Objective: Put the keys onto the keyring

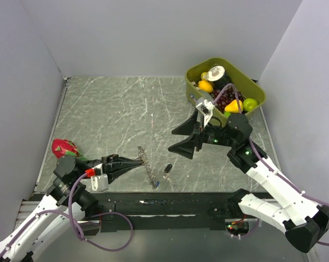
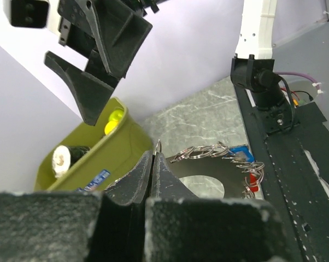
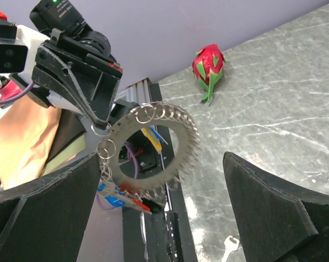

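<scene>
Dangling keys (image 3: 118, 199) beneath keyring (image 3: 182, 136), clearest right-wrist

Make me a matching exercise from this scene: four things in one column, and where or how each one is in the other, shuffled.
Things:
1. keyring
2. dragon fruit
3. loose black key
4. right arm's fingers

Places or states:
A. lying on the table, near its front edge
B. spread wide, holding nothing
C. pinched by the left arm's fingers, hanging off the table
D. by the table's left edge

Pairs: 1-C, 2-D, 3-A, 4-B
</scene>
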